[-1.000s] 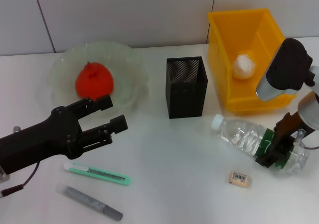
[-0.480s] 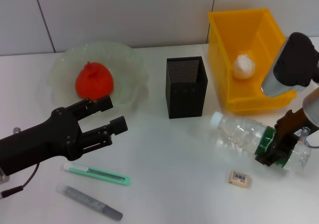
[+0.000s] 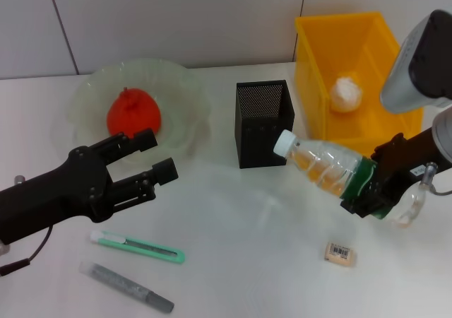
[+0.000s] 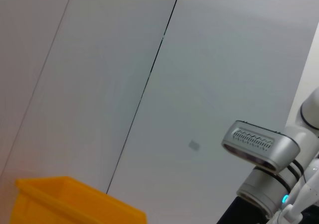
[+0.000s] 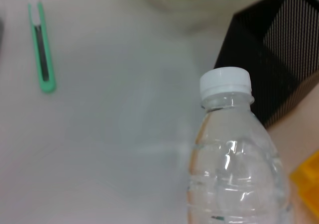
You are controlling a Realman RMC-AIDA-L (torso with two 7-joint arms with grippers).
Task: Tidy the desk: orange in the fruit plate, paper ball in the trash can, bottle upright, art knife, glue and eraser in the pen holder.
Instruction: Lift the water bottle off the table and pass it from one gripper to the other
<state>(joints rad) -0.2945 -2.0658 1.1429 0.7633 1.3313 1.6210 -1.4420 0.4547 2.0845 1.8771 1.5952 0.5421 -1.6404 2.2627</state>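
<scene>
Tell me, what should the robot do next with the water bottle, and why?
Probably keep tipping it up until the cap points straight up, then set it down. The right gripper is clamped on the bottle around its green label, holding it off the table, slanted, cap toward the pen holder. The left gripper hovers open near the fruit plate.

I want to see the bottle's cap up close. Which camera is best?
The right wrist view: the bottle is at its lower right, white cap sharp and near. The head view shows the whole bottle tilted in the right gripper, cap small. The left wrist view misses it.
</scene>
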